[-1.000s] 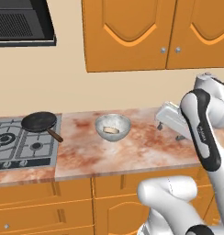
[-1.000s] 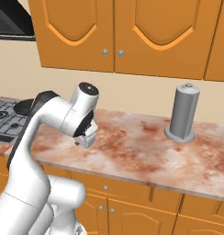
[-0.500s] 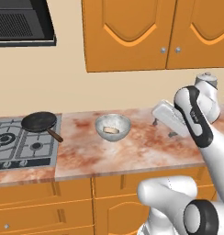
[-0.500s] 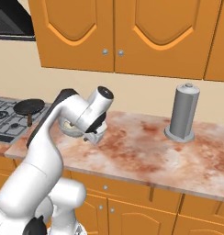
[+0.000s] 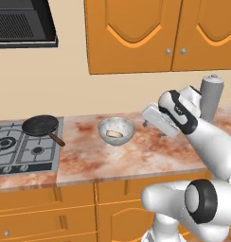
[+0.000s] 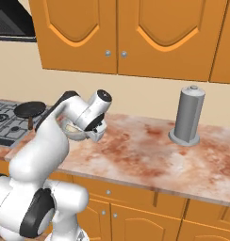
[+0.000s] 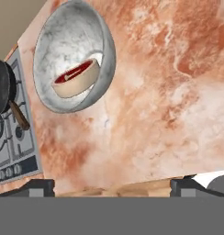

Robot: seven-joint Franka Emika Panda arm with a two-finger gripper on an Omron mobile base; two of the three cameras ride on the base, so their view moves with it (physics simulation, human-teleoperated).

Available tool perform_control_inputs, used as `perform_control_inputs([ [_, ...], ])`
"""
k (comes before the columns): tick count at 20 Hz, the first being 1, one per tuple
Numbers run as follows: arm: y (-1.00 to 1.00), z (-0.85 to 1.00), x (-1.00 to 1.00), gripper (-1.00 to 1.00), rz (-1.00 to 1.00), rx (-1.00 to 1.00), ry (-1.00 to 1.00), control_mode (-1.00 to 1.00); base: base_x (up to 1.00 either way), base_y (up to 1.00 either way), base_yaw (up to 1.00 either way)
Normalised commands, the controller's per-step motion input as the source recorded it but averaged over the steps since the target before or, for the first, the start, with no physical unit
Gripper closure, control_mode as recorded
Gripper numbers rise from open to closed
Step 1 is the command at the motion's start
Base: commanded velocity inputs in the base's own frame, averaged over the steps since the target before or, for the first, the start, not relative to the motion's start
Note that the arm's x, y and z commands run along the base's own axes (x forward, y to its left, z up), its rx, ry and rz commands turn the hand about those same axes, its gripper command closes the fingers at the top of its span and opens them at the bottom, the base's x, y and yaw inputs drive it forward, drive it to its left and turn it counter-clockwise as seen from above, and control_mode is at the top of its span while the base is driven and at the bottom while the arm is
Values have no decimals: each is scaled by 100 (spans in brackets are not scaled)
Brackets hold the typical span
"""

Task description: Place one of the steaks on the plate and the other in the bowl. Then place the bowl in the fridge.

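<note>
Arm has swung left along the worktop (image 5: 150,156) over the last second; a second ago the gripper (image 5: 157,124) hung further right and partly behind the forearm, now it sits out in the open, right of the bowl (image 5: 116,131) and well clear of it. Bowl has not shifted on the worktop. Jaws wide, nothing between them; the two dark tips show spread at the bottom of the hand view. Bowl stands mid-worktop, right of the hob (image 5: 22,149), with one steak (image 7: 75,79) lying inside on its floor. Judged from this: steak-in-bowl step looks done, and the arm is lining up on the bowl for the carry to the fridge, which is likely the next job. Plate and second steak not to be placed from these views. Materials: bowl is deep, round, pale grey speckled stone-look, thick smooth rim, no handle, so the grip will probably have to be on the wall or rim. Steak is a small thick slab, red top, pale tan fat band round the edge. Worktop is mottled rust-and-cream marble look, flat, glossy. Black frying pan (image 5: 40,125) with a brown handle sits on the hob at far left. Grey cylinder canister (image 6: 186,117) on a round foot stands at far right, near the wall.
</note>
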Motion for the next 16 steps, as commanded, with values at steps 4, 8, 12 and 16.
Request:
perform_control_inputs([
  [4, 7, -20, 93, -100, 0, 0, 0, -100, 0, 0, 0],
  [8, 0, -11, 83, -100, 0, -2, 4, -100, 0, 0, 0],
  [12, 0, -31, 70, -100, -2, -3, 5, -100, 0, 0, 0],
  [16, 0, -46, 61, -100, 0, 0, 0, -100, 0, 0, 0],
])
